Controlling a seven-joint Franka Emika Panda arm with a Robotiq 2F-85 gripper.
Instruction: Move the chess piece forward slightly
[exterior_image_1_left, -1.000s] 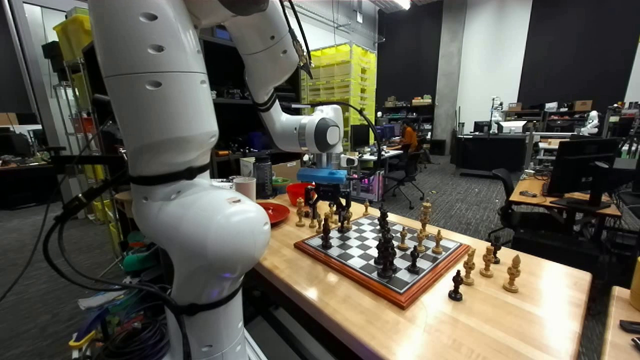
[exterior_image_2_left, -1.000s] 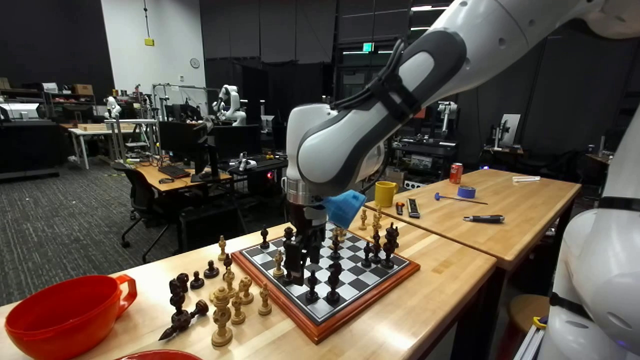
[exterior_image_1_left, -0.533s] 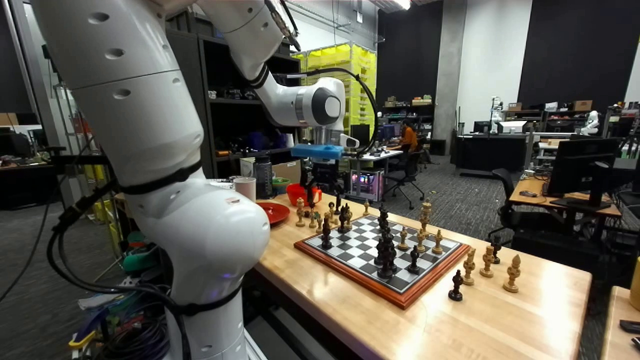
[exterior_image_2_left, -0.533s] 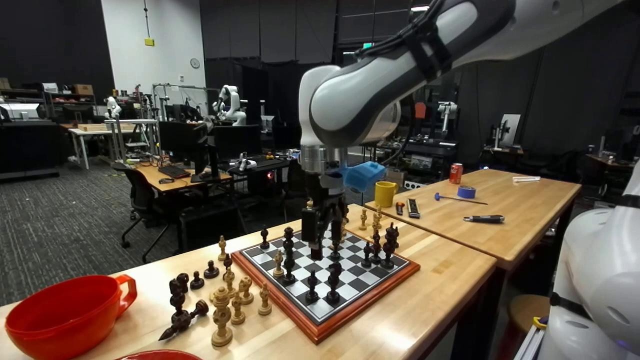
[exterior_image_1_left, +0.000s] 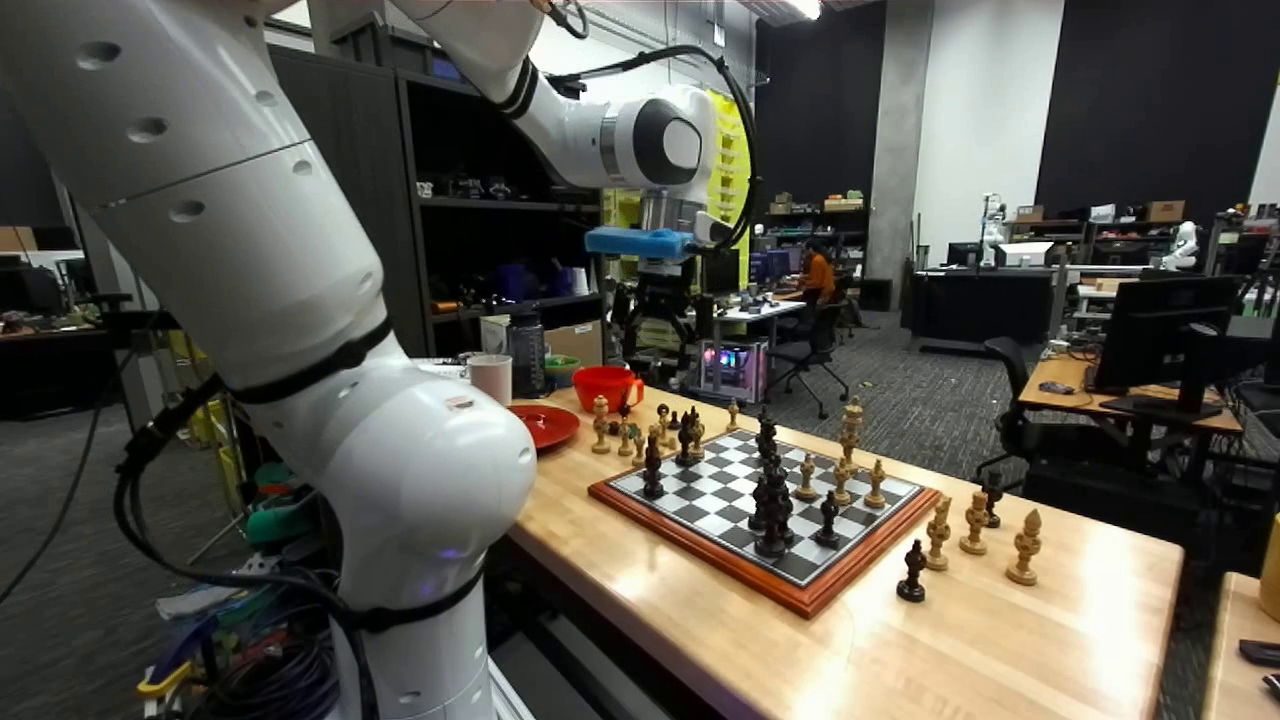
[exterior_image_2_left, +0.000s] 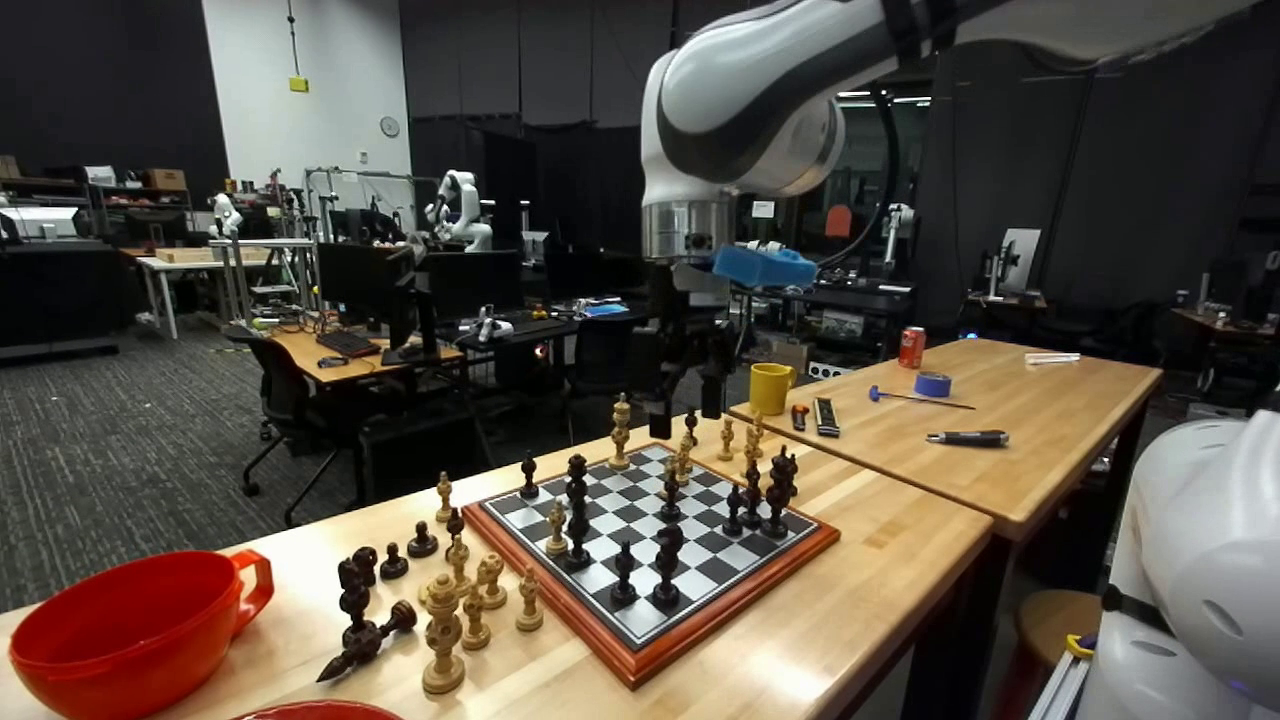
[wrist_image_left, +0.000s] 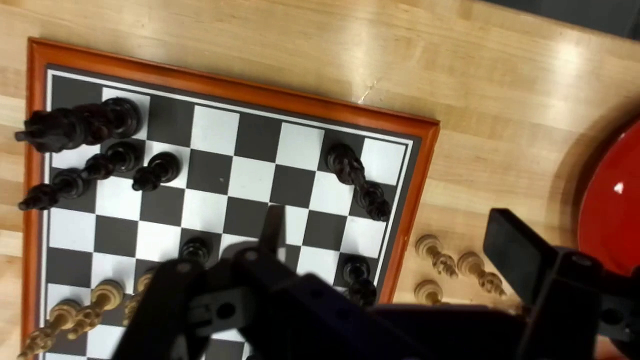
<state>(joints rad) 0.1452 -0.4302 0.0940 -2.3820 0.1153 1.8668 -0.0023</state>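
Hand (exterior_image_2_left: 686, 410) spread wide and gripping nothing, held well above the surface (exterior_image_2_left: 850, 560), dark chess piece (exterior_image_2_left: 577, 512) upright on the left side of the chessboard (exterior_image_2_left: 740, 594), pale chess piece (exterior_image_2_left: 556, 528) beside it, red handled bowl (exterior_image_2_left: 150, 670) at left

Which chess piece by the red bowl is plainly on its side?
The dark chess piece, its pointed tip low and base turned sideways; the light chess pieces alongside stand upright.
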